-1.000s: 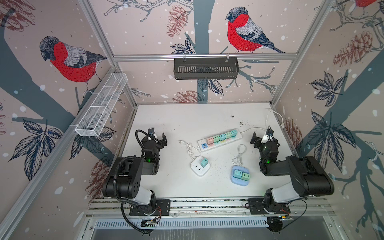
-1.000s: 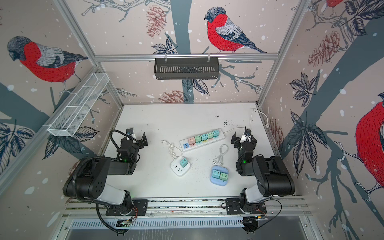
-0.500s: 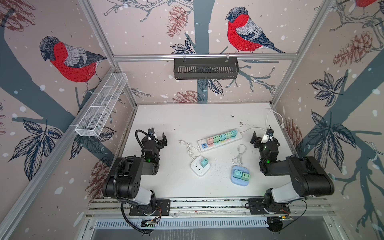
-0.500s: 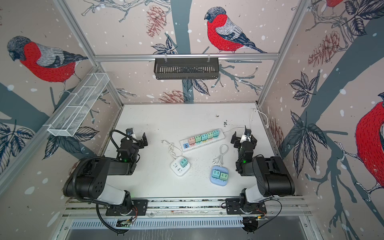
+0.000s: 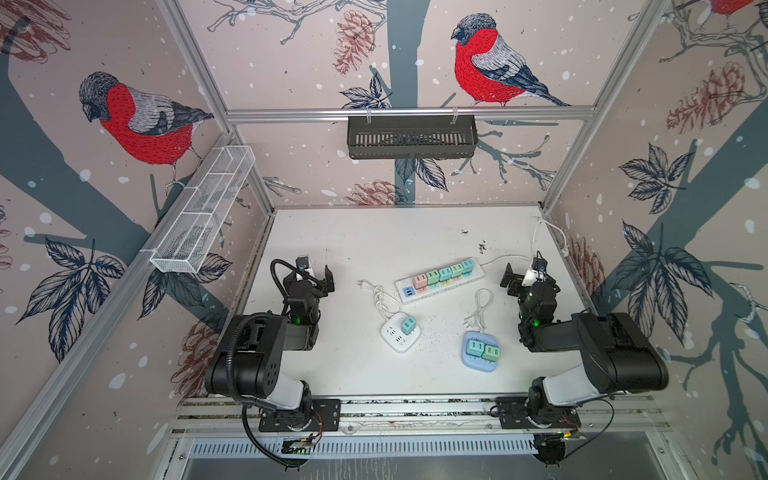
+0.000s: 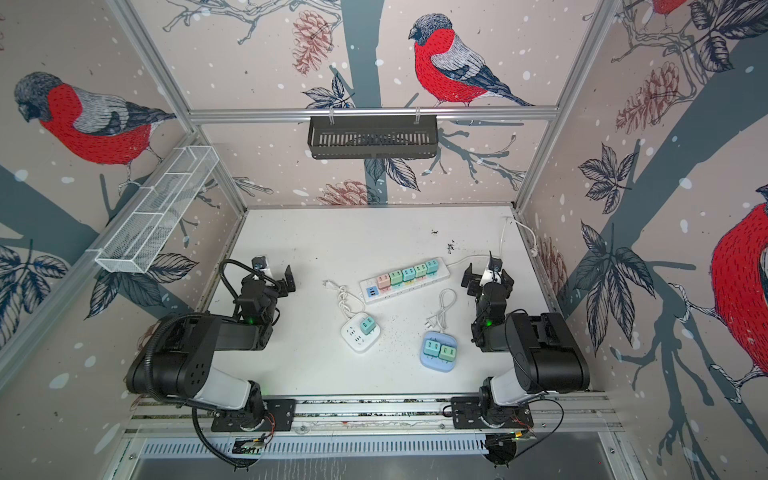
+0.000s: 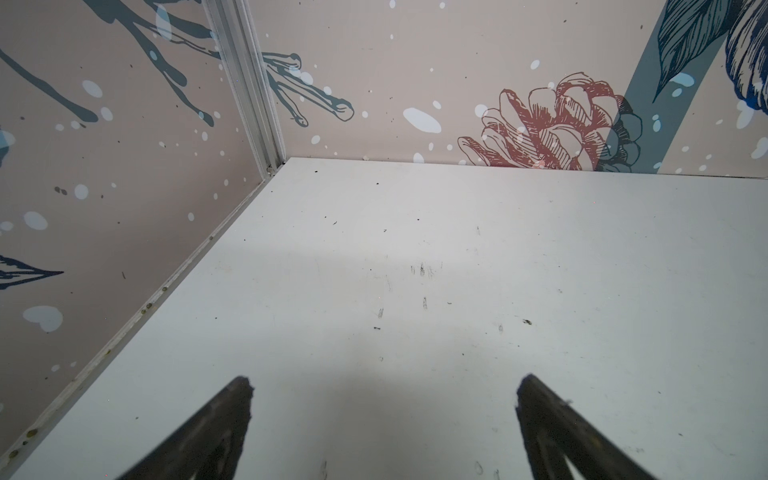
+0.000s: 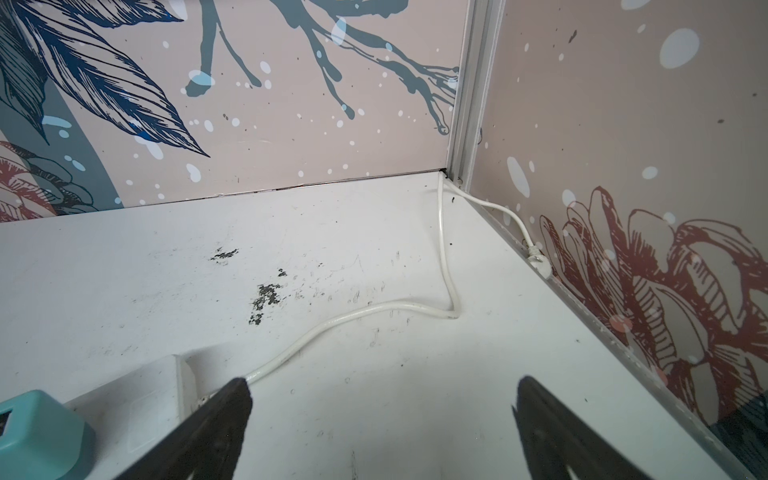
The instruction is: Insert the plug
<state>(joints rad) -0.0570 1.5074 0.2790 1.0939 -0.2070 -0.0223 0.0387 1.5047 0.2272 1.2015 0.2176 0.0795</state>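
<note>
Looking at a left hand (image 5: 316, 274) and a right hand (image 5: 527, 274), both spread wide, gripping nothing, hovering low over the counter (image 5: 374, 232). Guessing at the loose plug (image 5: 363, 284) on the white cube socket's (image 5: 392, 338) lead as the one to insert: lies off the left hand's inner side, toward the right hand. Clearly nearer the left hand. Long axis hard to call, too small, maybe pointing back at the left hand. Would then need carrying further the same way to the power strip (image 5: 440, 278), lying slantwise between the hands, corded end just beside the right hand. Second loose plug (image 5: 468, 321) by the blue socket block (image 5: 471, 362), nearer the right hand, so can't rule that out. Only catching the plugs in both top views. From the left wrist, just bare counter beyond the fingertips (image 7: 241, 395); from the right wrist, only the power strip's end (image 8: 158, 390) and its cord (image 8: 361, 311).
</note>
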